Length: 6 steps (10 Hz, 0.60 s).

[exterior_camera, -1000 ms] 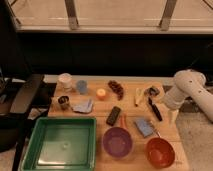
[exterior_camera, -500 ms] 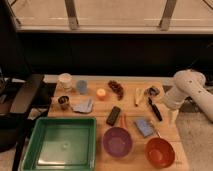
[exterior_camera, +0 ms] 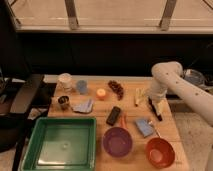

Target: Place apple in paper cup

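Note:
The apple (exterior_camera: pixel 101 93), a small orange-yellow ball, sits on the wooden table (exterior_camera: pixel 131 101) near the back, just right of a light blue cup (exterior_camera: pixel 82 87). The paper cup (exterior_camera: pixel 65 81), short and cream-white, stands at the table's back left corner. My gripper (exterior_camera: pixel 155 110) hangs from the white arm (exterior_camera: pixel 172 82) at the right side of the table, low over the wood, far right of the apple and the paper cup.
A small dark metal cup (exterior_camera: pixel 63 102), a blue-grey cloth (exterior_camera: pixel 83 106), dark grapes (exterior_camera: pixel 117 89), a black bar (exterior_camera: pixel 113 115), a blue packet (exterior_camera: pixel 144 126), a purple bowl (exterior_camera: pixel 118 141), an orange-red bowl (exterior_camera: pixel 160 152) and a green tray (exterior_camera: pixel 60 144) lie on the table.

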{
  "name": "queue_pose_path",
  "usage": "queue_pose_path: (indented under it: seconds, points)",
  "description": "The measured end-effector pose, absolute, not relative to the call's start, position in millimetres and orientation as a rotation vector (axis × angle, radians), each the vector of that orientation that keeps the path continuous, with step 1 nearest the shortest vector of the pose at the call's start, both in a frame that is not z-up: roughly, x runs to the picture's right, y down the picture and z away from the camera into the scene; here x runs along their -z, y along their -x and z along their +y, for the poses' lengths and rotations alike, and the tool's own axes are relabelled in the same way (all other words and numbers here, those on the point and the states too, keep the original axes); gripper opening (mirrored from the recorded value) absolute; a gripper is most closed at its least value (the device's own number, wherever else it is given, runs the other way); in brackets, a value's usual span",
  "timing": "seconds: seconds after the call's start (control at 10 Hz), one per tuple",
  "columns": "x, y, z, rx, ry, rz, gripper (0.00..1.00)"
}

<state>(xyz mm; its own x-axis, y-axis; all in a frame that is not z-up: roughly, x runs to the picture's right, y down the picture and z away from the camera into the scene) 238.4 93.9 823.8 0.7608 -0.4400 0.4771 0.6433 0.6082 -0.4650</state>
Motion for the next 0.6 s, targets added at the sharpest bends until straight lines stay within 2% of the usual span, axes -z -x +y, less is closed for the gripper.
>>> queue_pose_path:
  seconds: [0.4,0.6]
  points:
    - [-824.0,-143.2,75.2,0.798,0.626,-0.432,0.80]
    - [-822.6,-148.3,77.6,0.798,0.638,-0.426,0.80]
